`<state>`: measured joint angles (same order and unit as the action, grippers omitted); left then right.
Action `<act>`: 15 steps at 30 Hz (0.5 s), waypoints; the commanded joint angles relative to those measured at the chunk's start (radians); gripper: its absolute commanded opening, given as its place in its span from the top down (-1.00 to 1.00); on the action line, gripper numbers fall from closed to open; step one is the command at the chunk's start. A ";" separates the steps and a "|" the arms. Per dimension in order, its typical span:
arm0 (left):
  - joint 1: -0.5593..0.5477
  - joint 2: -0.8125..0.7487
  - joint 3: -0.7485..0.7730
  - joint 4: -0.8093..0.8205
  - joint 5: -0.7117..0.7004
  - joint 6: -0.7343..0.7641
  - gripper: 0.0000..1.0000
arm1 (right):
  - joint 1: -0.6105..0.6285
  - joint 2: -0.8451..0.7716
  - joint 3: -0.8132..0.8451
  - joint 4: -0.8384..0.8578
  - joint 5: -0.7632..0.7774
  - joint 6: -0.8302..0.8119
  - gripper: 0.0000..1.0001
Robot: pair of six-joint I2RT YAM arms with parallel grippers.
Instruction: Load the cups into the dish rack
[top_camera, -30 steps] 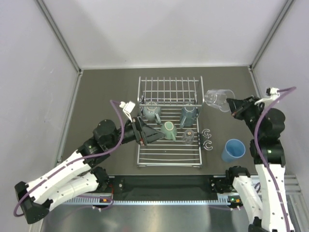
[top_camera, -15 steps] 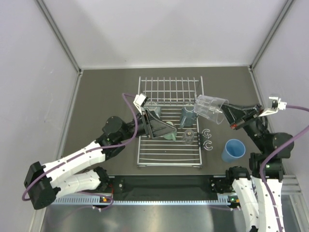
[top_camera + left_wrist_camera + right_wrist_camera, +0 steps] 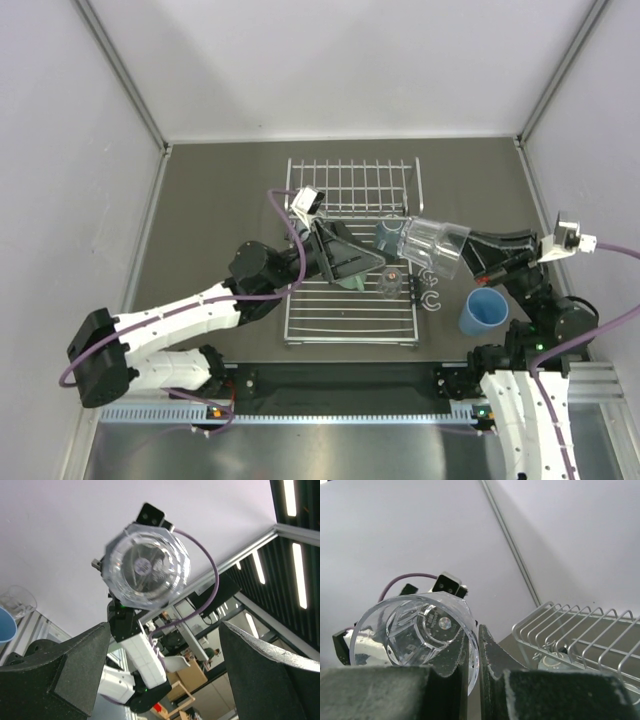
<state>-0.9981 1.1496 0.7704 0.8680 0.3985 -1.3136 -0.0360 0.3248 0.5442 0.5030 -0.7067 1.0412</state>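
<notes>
In the last second we have watched both arms close in over the dish rack [image 3: 340,315]. The right claw [image 3: 466,247] has carried the clear tumbler [image 3: 432,243] in from beyond the rack's far right corner, and now holds it on its side above the rack's right edge. Its fingers pinch the tumbler's wall at the rim, one inside and one outside. The left claw [image 3: 362,258] has lifted away from the mint-green mug [image 3: 350,281] and swung across the rack. It stands wide with nothing in it. In its own wrist view the tumbler's base faces it beyond the spread fingers, not yet between them.

We read this as either a hand-over or the start of a placement; the tumbler is in the air, so it is not yet loaded.

The held tumbler is empty. In the rack we see:
- the mint-green mug near the middle, partly under the left arm
- a grey-blue mug [image 3: 388,238] toward the far right
- a small clear cup [image 3: 391,284] near the right side

A second grey-blue mug, in view a second ago at the rack's far left, is now hidden by the left arm. A light-blue tumbler [image 3: 483,311] stands on the bench [image 3: 210,220] to the right of the rack, and looks empty.
</notes>
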 commanded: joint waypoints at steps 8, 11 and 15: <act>-0.082 0.065 0.050 0.177 -0.164 -0.007 -0.86 | -0.013 -0.078 0.002 0.134 0.036 0.025 1.00; -0.094 0.082 0.058 0.209 -0.184 -0.006 -0.86 | -0.013 -0.089 -0.010 0.132 0.039 0.025 1.00; -0.114 0.096 0.072 0.258 -0.194 0.022 -0.86 | -0.013 -0.095 -0.017 0.103 0.050 0.008 1.00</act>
<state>-1.0962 1.2457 0.7864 0.9955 0.2306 -1.3178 -0.0360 0.2451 0.5240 0.5785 -0.6903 1.0519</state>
